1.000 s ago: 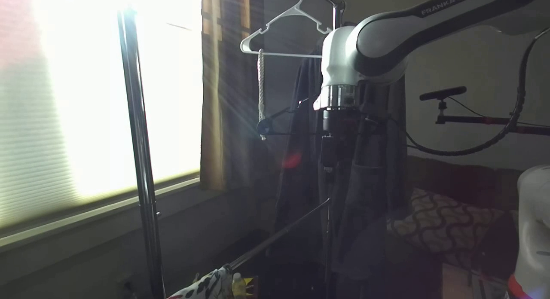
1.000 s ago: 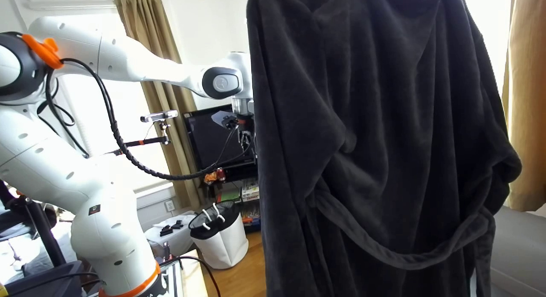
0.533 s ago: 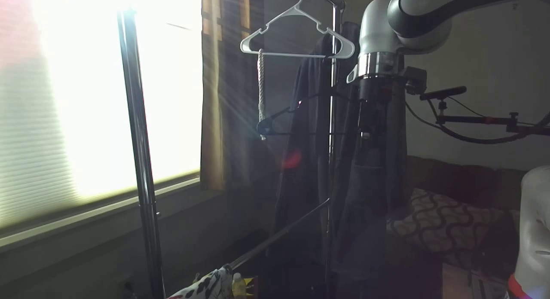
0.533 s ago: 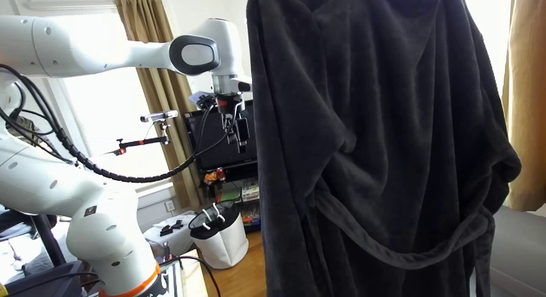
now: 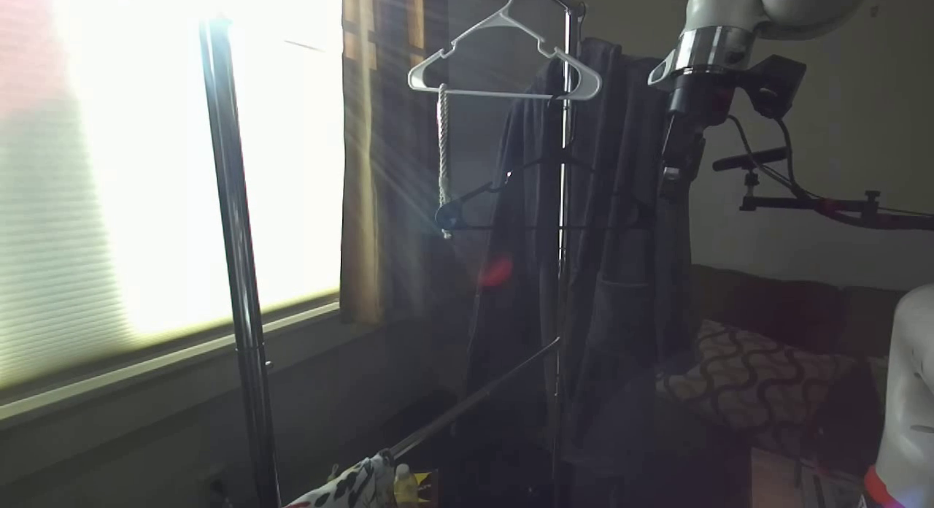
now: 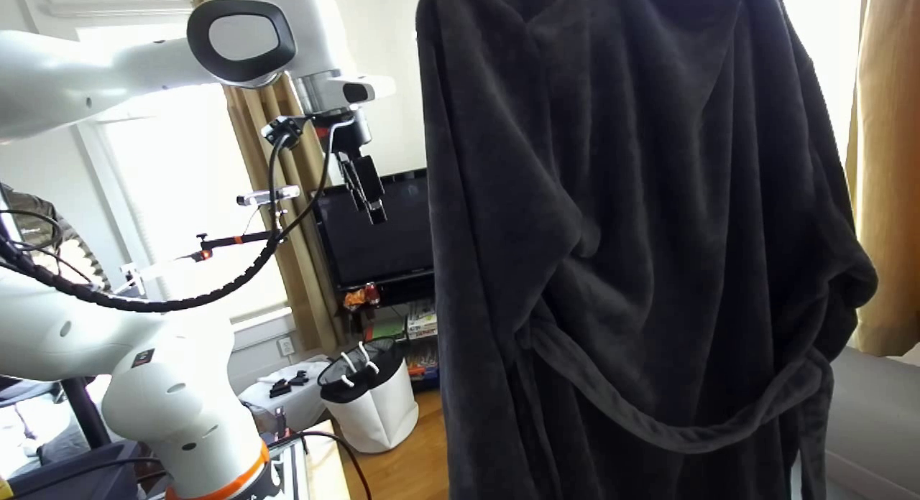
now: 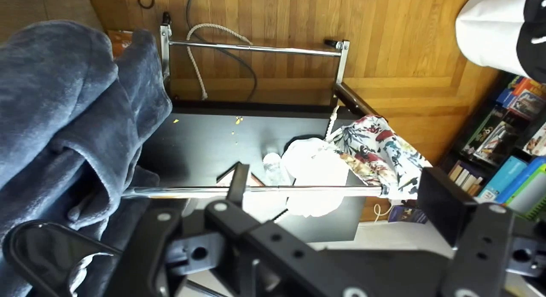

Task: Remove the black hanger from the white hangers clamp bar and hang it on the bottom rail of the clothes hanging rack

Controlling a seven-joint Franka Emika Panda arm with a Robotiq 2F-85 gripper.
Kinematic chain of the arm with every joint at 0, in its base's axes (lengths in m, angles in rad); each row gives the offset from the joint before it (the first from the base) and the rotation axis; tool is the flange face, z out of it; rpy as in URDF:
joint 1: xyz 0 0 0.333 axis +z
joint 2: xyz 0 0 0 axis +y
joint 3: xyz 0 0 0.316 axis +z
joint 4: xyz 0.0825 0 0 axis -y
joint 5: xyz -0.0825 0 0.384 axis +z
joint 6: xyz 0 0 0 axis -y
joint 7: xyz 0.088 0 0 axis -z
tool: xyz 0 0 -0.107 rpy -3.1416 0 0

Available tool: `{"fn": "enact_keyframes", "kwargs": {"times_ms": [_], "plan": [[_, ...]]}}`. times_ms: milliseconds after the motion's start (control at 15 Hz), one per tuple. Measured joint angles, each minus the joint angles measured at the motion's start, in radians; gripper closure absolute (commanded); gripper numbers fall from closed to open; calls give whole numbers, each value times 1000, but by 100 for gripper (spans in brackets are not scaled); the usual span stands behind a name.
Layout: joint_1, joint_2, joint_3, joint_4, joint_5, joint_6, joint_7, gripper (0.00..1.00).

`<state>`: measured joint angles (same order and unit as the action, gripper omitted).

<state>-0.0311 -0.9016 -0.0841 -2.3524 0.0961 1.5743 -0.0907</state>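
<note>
Black jaws spread wide, clear of the black hanger.

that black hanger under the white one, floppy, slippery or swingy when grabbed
The black hanger is probably stiff: its thin lower bar runs straight. It may be slippery; a glint on its shoulder hints at a smooth surface. It would likely swing if nudged, since it appears to hang by its hook from the white hanger.
</note>
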Motion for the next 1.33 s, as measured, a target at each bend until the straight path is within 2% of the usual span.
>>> {"fn": "enact_keyframes", "kwargs": {"times_ms": [200,467,733,1000,1333], "plan": [[-1,-5,-7,4,4,10,-1,0],[-46,-5,-48,40,-106,125,-18,0],[-59,9,-100,52,-212,244,-140,0],[-28,58,-124,49,-232,269,-284,0],[-10,110,-156,41,-242,287,-398,0]]}}
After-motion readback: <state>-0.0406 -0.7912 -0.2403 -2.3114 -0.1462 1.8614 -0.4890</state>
